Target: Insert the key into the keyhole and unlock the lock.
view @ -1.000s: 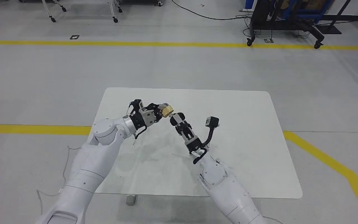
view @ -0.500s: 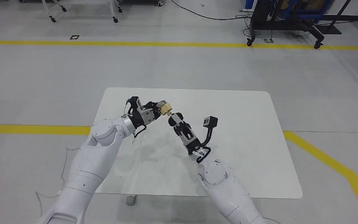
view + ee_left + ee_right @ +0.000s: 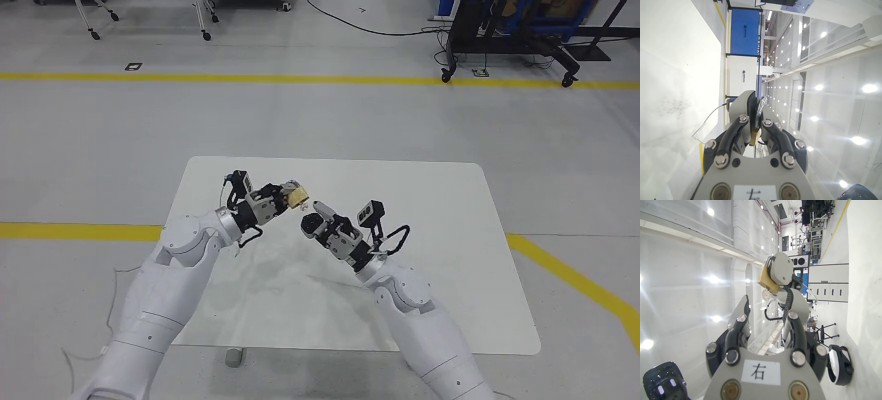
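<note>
My left gripper [image 3: 284, 196] holds a brass padlock [image 3: 297, 197] in the air above the white table's far left part. In the left wrist view the gripper [image 3: 757, 109] is shut on the padlock's silver shackle [image 3: 760, 107], with the brass body [image 3: 754, 135] between the fingers. The right wrist view shows the padlock [image 3: 767, 280] with a pale round key head [image 3: 766, 294] sticking out of its underside. My right gripper [image 3: 770, 306] is open, a short way off from the key, with nothing between its fingers. From above, that gripper [image 3: 309, 221] sits just beside and below the padlock.
The white table [image 3: 440, 290] has rounded corners, and faint smudges mark its left part. Yellow floor lines run behind and beside it. A black cart [image 3: 510, 40] stands far back right.
My right wrist has turned and its elbow has swung right; the gripper has drawn back slightly from the padlock. The left arm has barely moved.
</note>
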### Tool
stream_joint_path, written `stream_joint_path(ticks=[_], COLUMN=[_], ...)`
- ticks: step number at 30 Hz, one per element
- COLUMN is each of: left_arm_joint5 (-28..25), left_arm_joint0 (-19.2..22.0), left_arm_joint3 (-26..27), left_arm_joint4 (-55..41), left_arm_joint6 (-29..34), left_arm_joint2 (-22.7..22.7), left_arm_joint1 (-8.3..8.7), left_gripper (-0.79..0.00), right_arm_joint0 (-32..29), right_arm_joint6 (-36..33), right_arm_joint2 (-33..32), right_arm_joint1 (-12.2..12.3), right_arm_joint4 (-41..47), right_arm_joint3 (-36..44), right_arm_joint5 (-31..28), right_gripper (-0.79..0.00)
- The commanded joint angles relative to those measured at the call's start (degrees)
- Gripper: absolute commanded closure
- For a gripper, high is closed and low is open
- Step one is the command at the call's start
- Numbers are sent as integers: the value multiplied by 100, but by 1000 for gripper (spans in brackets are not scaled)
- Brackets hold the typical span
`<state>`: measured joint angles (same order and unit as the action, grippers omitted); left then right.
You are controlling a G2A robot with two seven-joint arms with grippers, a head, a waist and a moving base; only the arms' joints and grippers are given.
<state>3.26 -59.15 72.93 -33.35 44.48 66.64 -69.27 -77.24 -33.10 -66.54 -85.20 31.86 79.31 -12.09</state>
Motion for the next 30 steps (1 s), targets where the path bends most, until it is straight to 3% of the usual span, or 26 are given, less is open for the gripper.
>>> stream_joint_path(ticks=[1,8,13,21,23,26,30], left_arm_joint5=[-4,-194,-171,-176,-179,-193,-228], left_arm_joint0=[-5,-67,-112,-191,-202,-216,-231], left_arm_joint3=[18,161,253,411,429,455,485], left_arm_joint4=[13,318,450,636,656,687,740], left_arm_joint6=[9,34,-36,-179,-190,-203,-199], left_arm_joint2=[10,45,65,69,71,73,70], left_arm_joint1=[2,30,42,51,52,53,55], left_gripper=[0,0,0,0,0,0,0], right_arm_joint0=[31,62,27,-88,-91,-81,-66], right_arm_joint6=[34,294,400,713,771,885,1060], right_arm_joint2=[35,125,171,249,282,318,340], right_arm_joint1=[-1,-4,5,18,16,12,6], right_arm_joint4=[-23,-191,-350,-696,-737,-797,-830], right_arm_joint3=[-27,-49,28,182,187,187,173], right_arm_joint5=[44,-21,-123,-293,-288,-270,-267], right_gripper=[-363,-342,-249,-231,-185,-18,0])
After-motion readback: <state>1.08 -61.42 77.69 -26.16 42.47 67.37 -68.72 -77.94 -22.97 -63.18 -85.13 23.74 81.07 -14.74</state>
